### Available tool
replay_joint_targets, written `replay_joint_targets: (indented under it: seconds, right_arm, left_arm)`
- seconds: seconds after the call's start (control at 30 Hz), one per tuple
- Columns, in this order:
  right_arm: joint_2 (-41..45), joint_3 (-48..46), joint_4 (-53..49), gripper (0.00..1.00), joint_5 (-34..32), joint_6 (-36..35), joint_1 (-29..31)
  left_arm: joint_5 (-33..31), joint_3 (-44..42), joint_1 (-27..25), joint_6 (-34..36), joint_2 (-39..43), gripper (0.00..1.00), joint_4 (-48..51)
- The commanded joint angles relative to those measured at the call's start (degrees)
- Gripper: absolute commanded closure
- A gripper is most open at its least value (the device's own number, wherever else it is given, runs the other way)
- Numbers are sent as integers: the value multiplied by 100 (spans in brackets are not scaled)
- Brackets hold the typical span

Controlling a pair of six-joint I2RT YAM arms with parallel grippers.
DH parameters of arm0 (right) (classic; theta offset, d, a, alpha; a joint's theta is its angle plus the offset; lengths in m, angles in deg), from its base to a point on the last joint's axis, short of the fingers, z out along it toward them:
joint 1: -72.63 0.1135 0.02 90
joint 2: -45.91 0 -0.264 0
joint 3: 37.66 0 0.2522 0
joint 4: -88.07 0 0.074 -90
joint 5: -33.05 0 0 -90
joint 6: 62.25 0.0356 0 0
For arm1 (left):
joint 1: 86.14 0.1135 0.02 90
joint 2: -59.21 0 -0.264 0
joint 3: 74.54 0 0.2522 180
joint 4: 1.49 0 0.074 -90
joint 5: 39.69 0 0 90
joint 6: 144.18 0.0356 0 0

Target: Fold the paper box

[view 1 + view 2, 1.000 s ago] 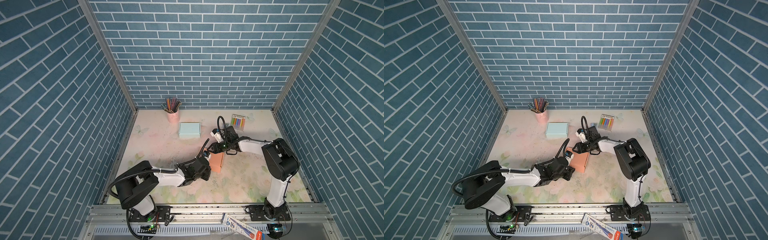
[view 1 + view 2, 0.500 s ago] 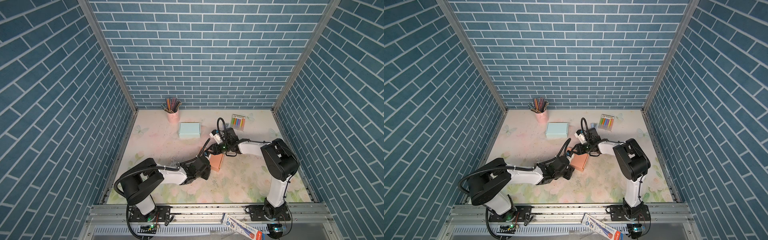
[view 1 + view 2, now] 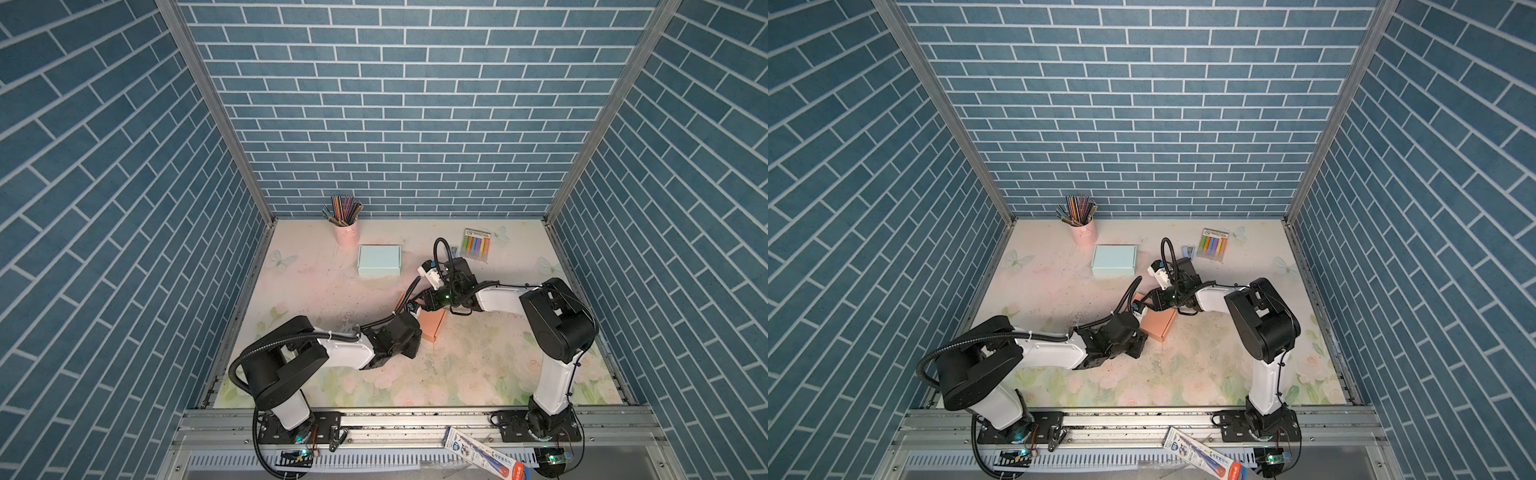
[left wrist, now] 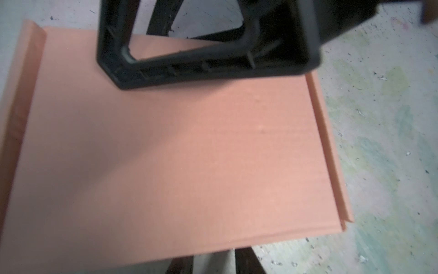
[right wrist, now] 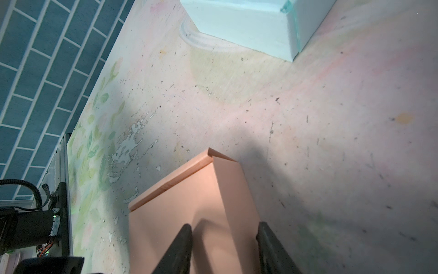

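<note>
The left gripper (image 4: 213, 263), jaws parted and empty, and the right gripper (image 5: 225, 251), jaws astride a wall, grip unclear, may crush the orange paper box (image 4: 166, 154) by pushing unevenly.

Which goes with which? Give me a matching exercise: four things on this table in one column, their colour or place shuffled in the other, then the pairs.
Column one
1. paper box
2. cup
3. marker pack
4. second box

Column two
A. at the back right
B. pale blue, closed
C. orange, in the middle
D. pink, holding pencils

Pairs: 1-C, 2-D, 3-A, 4-B
</note>
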Motion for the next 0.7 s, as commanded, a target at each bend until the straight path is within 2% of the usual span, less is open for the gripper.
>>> replay_joint_targets:
  seconds: [0.0,0.17,0.27,0.37,0.5,0.67]
  right_arm:
    - [154,-109,-819,53,28,195,266]
    - [525,150,-1198,41,-650,161,138]
    - [899,235,-1425,29,-1077,134,21]
    - [1418,232,-1615,22,-1511,118,-15]
    - [2168,-2,-1787,21,-1825,172,-10]
    - [3094,-803,-1900,25,-2051,547,154]
  left_arm:
    - [-180,-172,56,-73,24,69,-366]
    - [-32,-668,-24,-277,622,64,-337]
    - [461,-937,127,-337,1118,59,-356]
    - [959,-1148,430,-360,1671,52,-295]
    - [1403,-1175,879,-168,2198,44,-57]
    - [1825,-888,1519,-23,2122,40,26]
